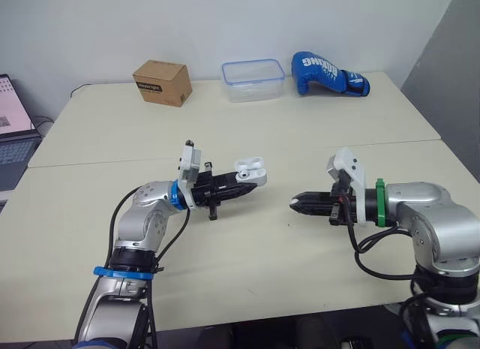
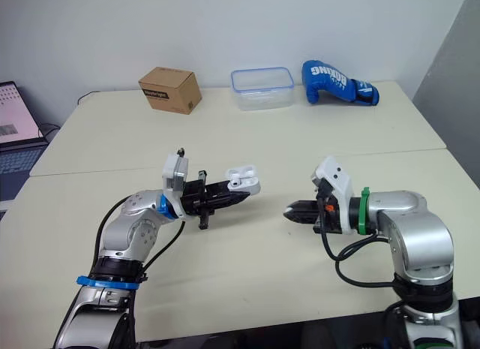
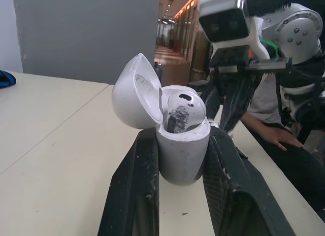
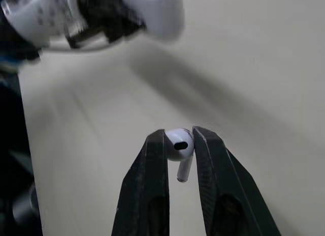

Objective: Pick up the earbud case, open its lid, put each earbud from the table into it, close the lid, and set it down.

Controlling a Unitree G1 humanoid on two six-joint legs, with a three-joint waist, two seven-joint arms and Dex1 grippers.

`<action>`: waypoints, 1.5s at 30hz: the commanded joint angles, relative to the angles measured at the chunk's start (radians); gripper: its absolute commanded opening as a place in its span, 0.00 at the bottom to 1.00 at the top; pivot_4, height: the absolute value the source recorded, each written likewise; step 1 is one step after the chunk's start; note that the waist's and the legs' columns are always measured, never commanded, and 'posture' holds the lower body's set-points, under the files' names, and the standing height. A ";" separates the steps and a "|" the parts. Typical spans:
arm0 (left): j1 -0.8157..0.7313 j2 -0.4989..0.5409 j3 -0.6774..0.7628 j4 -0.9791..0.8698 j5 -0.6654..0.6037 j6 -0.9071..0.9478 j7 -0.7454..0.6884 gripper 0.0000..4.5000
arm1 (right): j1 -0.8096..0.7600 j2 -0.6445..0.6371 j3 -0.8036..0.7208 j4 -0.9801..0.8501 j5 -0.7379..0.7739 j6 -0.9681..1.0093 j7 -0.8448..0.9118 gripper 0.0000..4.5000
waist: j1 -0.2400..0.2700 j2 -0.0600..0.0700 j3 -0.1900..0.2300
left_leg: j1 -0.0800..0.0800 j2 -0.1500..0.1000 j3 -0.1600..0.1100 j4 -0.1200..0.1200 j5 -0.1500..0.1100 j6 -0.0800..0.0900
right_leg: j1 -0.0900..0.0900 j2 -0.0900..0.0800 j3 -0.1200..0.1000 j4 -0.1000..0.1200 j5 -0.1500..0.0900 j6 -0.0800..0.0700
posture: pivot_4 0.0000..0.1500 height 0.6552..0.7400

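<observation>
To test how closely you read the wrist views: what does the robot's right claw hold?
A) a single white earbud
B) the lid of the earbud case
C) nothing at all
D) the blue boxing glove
A: the right claw is shut on one white earbud, pinched between its two fingers, while the left claw grips the open earbud case.

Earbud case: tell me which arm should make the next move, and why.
Right. The right gripper pinches the loose earbud and points toward the earbud case. The left gripper clamps that case, lid open, other earbud seated, so it should probably just hold steady.
</observation>
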 commanded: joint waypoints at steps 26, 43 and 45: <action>-0.048 -0.018 0.001 0.016 0.022 -0.001 0.001 0.17 | -0.020 0.199 0.049 -0.095 0.314 -0.208 -0.571 0.08 | -0.006 0.001 0.000 | 0.001 0.000 0.000 -0.001 0.000 0.000 | 0.000 0.001 0.000 0.001 0.000 0.000 | 1.00 0.89; -0.040 -0.009 -0.003 -0.038 0.012 0.050 -0.003 0.17 | -0.042 0.144 0.092 -0.024 0.410 -0.270 -0.637 0.08 | -0.006 0.001 0.000 | 0.001 0.001 0.000 -0.001 0.000 0.000 | 0.000 0.001 0.000 0.001 0.000 0.000 | 1.00 0.89; -0.044 -0.009 0.000 -0.045 0.009 0.057 0.000 0.17 | -0.044 0.136 0.101 -0.015 0.414 -0.268 -0.642 0.08 | -0.006 0.001 0.000 | 0.001 0.001 0.000 -0.001 0.000 0.000 | 0.000 0.001 0.000 0.001 0.000 0.000 | 1.00 0.89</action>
